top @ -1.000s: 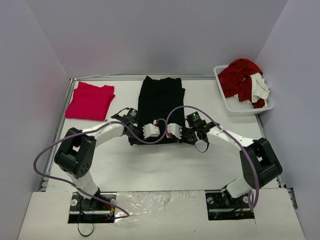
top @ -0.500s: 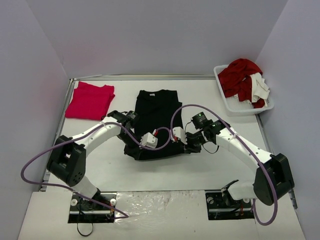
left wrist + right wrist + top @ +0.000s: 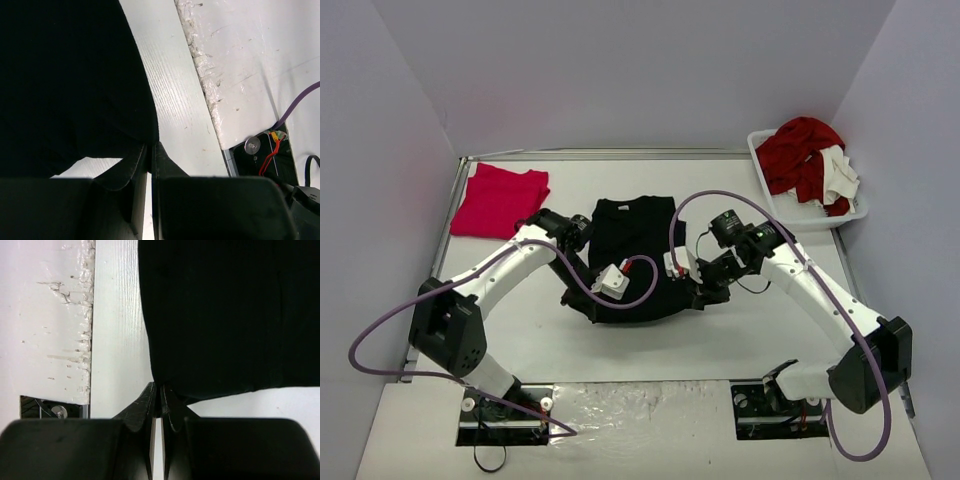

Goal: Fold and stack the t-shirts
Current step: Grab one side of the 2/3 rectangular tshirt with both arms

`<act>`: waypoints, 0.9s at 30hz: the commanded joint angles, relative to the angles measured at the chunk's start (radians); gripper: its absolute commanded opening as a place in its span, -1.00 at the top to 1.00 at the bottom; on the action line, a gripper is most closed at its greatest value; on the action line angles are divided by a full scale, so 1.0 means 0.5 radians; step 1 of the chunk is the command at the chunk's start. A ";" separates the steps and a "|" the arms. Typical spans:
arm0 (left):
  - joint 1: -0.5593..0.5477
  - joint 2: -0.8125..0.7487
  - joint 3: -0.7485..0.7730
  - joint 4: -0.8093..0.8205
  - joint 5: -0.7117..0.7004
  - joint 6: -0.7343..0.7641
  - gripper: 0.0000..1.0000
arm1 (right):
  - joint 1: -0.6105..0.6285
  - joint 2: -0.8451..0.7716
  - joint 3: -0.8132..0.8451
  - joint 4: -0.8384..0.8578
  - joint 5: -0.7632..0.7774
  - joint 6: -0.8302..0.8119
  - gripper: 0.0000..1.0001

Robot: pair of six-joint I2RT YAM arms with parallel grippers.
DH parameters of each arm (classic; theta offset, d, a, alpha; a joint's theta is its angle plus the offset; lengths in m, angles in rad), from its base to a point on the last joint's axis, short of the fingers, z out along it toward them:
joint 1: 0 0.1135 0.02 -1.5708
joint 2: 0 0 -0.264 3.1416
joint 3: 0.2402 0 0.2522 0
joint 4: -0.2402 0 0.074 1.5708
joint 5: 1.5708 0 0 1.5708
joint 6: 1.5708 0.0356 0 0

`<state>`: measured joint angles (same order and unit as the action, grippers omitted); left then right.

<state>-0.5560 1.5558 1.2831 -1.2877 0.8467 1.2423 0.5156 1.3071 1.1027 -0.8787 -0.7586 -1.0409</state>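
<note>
Item: black t-shirt, lying mid-table and pinched at its two near corners. Its near hem is mostly visible, with only the corners hidden from overhead by the wrist cameras and both grippers. The dark fingertips are hard to separate from the dark cloth there. In the left wrist view the shirt fills the area ahead and to one side of the jaws as flat black, cut off by the frame, with no folds readable. The right wrist view shows the shirt the same way, with only its near edge and one side edge defined against the white table. Left gripper: jaws pressed together on the shirt's corner, and in the wrist view the cloth edge runs straight into the closed tips. Right gripper: jaws likewise clamped on the opposite corner, with cloth meeting the tips. Arm pose: each arm rises from its base, bends outward at the elbow, then angles inward and down, so the two wrists face each other across the hem. Pink-red t-shirt: flat, well beyond and outside the left jaws. Bin: well beyond and outside the right jaws, holding crumpled red and white clothes.
</note>
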 commanded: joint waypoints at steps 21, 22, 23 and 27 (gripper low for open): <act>0.075 -0.274 0.281 -0.407 -0.070 -0.199 0.95 | -0.049 0.131 0.457 -0.406 -0.106 -0.198 1.00; 0.078 -0.268 0.284 -0.385 -0.080 -0.214 0.95 | -0.055 0.144 0.473 -0.396 -0.085 -0.201 1.00; 0.084 -0.259 0.305 -0.358 -0.095 -0.226 0.95 | -0.077 0.159 0.494 -0.390 -0.072 -0.210 1.00; 0.133 -0.185 0.397 -0.312 -0.141 -0.279 0.95 | -0.141 0.288 0.644 -0.381 -0.041 -0.253 1.00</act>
<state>-0.5068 1.4601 1.4132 -1.3128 0.7841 1.1362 0.4690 1.4082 1.3613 -1.0607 -0.7959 -1.1538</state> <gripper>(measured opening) 0.043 0.012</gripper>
